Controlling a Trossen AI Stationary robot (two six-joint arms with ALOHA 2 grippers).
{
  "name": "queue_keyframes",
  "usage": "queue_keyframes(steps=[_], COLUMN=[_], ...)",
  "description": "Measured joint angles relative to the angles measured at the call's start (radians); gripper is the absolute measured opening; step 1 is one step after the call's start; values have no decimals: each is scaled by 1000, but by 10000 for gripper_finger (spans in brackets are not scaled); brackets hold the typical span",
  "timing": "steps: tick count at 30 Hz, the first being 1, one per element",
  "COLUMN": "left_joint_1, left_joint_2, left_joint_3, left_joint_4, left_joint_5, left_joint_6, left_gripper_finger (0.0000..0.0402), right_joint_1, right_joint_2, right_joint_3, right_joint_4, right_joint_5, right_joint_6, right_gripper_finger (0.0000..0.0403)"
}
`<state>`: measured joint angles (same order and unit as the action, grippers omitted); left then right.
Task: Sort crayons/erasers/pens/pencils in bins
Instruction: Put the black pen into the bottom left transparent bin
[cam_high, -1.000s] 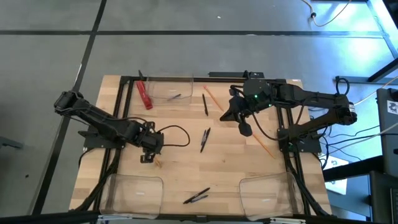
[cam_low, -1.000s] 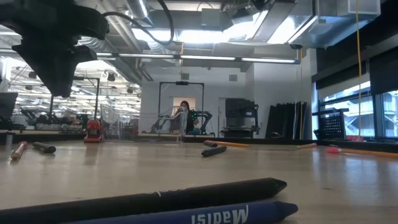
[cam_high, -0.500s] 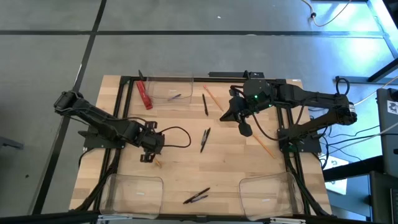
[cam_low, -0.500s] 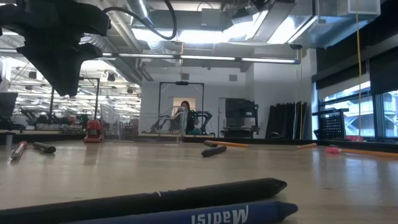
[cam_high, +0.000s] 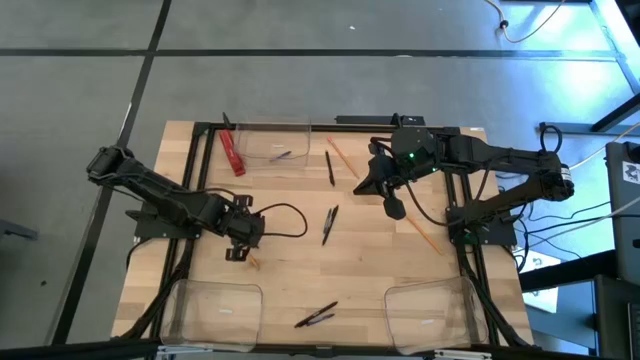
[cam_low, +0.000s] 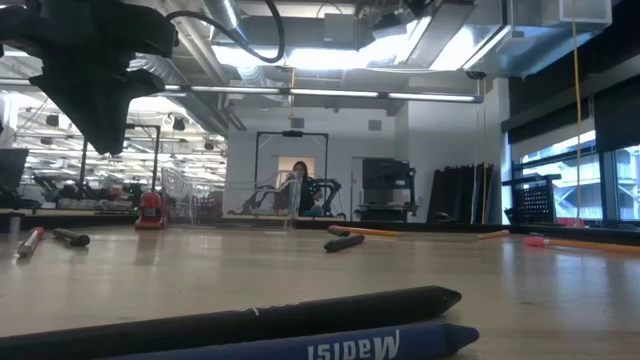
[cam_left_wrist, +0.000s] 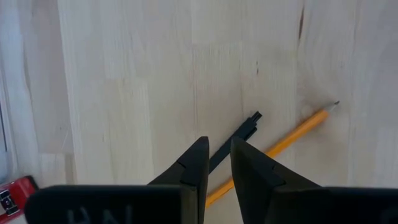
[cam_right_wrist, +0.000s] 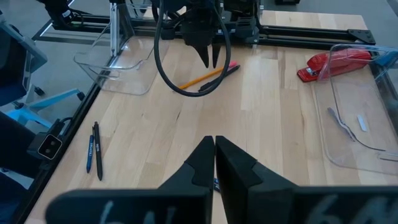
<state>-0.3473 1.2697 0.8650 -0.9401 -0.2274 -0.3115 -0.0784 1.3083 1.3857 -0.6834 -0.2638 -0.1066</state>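
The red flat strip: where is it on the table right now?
In the high view the red flat strip lies at the table's far left corner, just left of the far clear bin, away from both grippers.

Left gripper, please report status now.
Left gripper nearly shut above black pen, nothing held. Pencil lies beside pen. Right gripper shut, empty, waiting mid-table.

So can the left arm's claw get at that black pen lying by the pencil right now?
Probably yes: the left claw hangs right over the black pen, nothing between them; the pencil lies close alongside.
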Motion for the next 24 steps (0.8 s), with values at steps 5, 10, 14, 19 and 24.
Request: queue_keyframes(steps=[5,10,14,19,24], left_joint_1=[0,1,1,-13,-24], left_joint_2=[0,0,0,0,0], left_joint_3=[0,0,-24,-122,-175], left_joint_4=[0,0,49,184,226], left_joint_5=[3,9,11,71,76], left_joint_6=[-14,-29,-61,-62,-15], left_gripper_finger=[78,99,106,103,104], right_joint_1=[0,0,0,0,0], right_joint_2=[0,0,0,0,0], right_joint_3=[0,0,0,0,0], right_joint_4=[0,0,0,0,0], right_joint_5=[0,0,0,0,0], right_joint_6=[0,0,1,1,1], right_gripper_finger=[17,17,17,17,17])
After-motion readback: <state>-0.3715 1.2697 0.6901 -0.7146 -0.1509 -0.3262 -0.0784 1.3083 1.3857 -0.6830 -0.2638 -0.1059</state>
